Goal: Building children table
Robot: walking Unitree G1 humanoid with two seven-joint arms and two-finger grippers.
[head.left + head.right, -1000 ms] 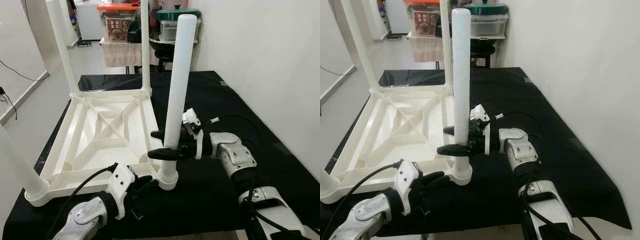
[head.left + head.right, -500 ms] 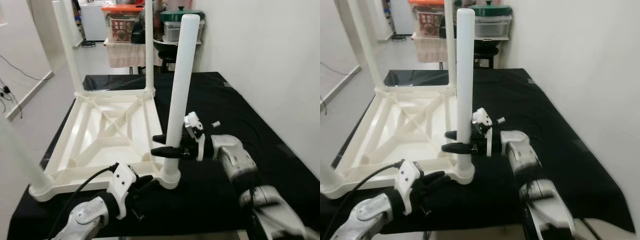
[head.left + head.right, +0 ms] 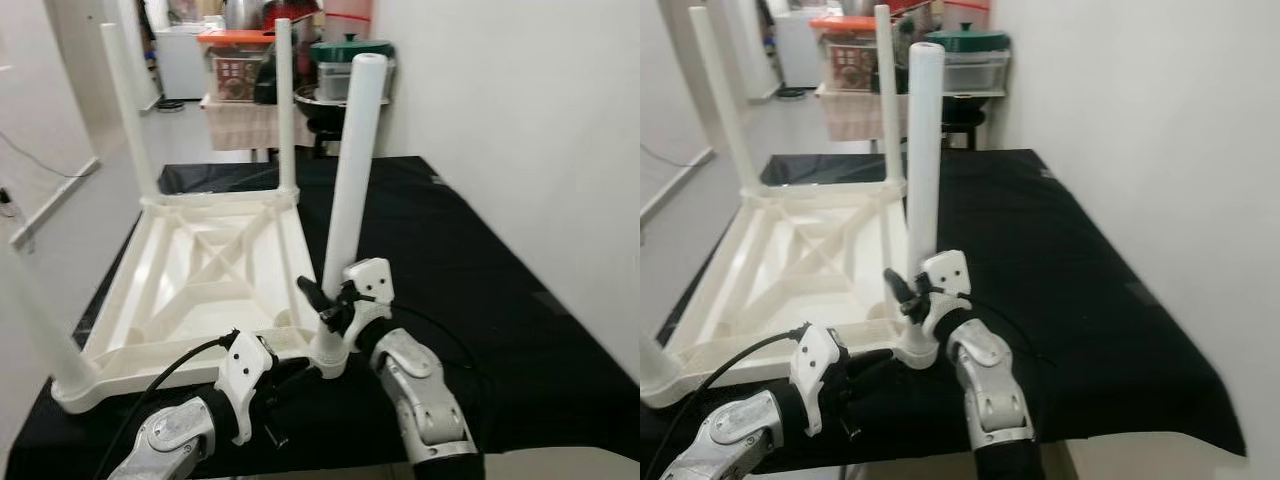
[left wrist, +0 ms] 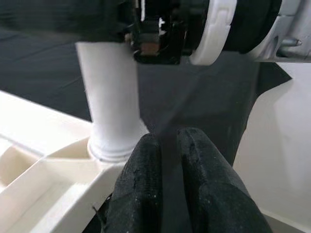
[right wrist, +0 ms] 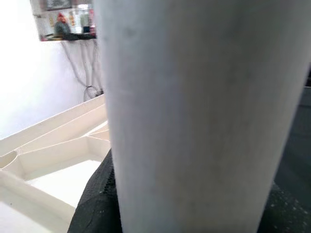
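Table top [image 3: 205, 285]: 1 white plastic table top lying upside down on the black cloth [image 3: 470, 290], its ribbed underside facing up, on the robot's left half of the cloth.
Legs: 4 white round legs stand up from its corners. 2 are at the far corners, far left leg [image 3: 126, 110] and far right leg [image 3: 284, 105]. 1 is at the near left corner [image 3: 32, 325], cut by the picture's edge. 1 is the near right leg [image 3: 348, 190], seated in its corner socket [image 3: 330, 362] and leaning slightly to the right.
Right gripper [image 3: 322, 302]: low on the near right leg, just above the socket, its 2 black fingers on either side of the leg and pinching it. In the right wrist view the leg [image 5: 199, 116] is pressed close to the camera, with black finger surface [image 5: 95, 204] at its side.
Left gripper [image 3: 290, 372]: low at the near edge of the table top, just beside the corner socket. In the left wrist view its 2 fingers [image 4: 141, 194] are pressed nearly together, holding nothing, pointing at the foot of the leg [image 4: 112, 111].
Arms: 2, both reaching in from the near edge.
Background: 1 cloth-covered side table [image 3: 250, 115] with storage boxes on it, beyond the far end of the black cloth; a white wall [image 3: 520, 130] on the right.
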